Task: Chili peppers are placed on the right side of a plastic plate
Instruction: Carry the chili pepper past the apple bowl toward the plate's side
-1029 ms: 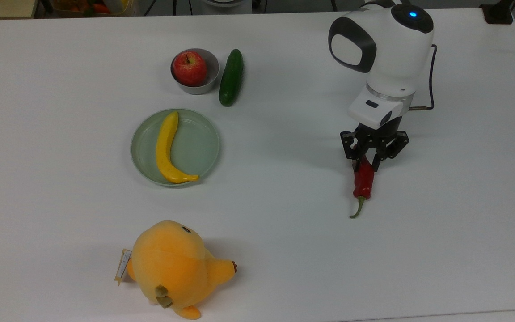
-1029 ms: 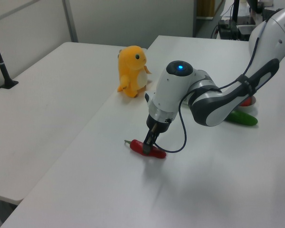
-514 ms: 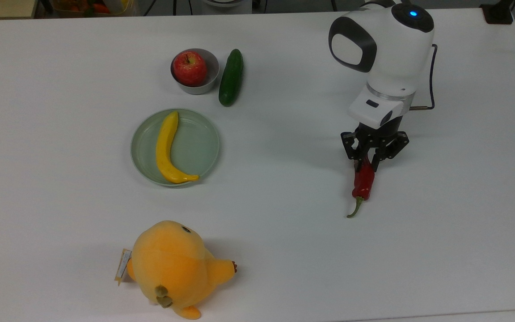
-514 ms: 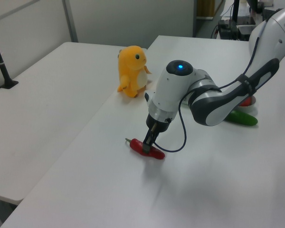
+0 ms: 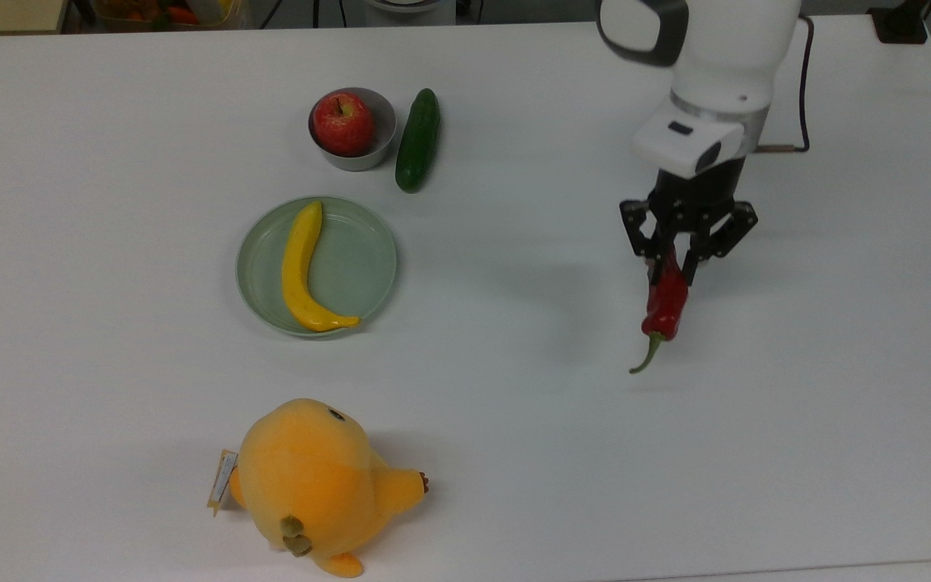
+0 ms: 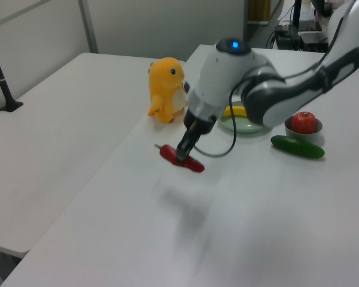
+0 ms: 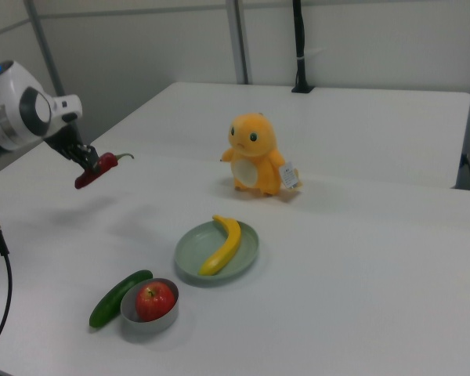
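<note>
Gripper (image 5: 676,263) points down, clamped on your chili pepper (image 5: 666,303), holding it clear above the table (image 5: 514,444). Plastic plate (image 5: 356,267) sits well apart, toward the top view's left, with the banana (image 5: 300,271) on it.

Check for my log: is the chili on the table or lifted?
Lifted: the gripper holds the chili pepper above the table; its shadow lies apart.
</note>
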Controlling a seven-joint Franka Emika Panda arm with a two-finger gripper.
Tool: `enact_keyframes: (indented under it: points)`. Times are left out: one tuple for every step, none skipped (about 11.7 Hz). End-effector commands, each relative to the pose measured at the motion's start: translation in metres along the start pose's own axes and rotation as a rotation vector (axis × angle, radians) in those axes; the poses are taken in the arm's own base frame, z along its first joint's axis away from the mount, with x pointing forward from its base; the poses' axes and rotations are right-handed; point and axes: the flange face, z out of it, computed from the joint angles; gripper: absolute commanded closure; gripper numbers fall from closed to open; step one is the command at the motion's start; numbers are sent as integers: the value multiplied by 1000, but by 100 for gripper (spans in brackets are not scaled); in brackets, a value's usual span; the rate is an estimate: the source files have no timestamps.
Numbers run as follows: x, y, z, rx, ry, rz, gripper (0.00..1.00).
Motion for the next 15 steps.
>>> enact_keyframes:
  points:
    - [1, 28, -75, -2, -51, 96, 100]
    - [1, 38, -94, 7, -60, 125, 100]
    - [0, 45, -114, 15, -69, 144, 100]
    - [0, 59, -131, 11, -82, 159, 100]
    - [3, 78, -148, 22, -101, 171, 100]
    - [6, 102, -163, 56, -134, 171, 100]
    - [9, 127, -175, 85, -167, 137, 100]
    - [13, 159, -180, 98, -205, 97, 100]
    - [17, 193, -185, 106, -223, 56, 100]
    - [22, 228, -182, 113, -240, 32, 100]
    - [26, 262, -180, 114, -245, -12, 100]
    - [28, 295, -177, 111, -245, -72, 100]
    - [31, 335, -174, 101, -233, -94, 99]
    - [31, 366, -168, 92, -233, -110, 99]
    - [30, 399, -163, 84, -234, -137, 99]
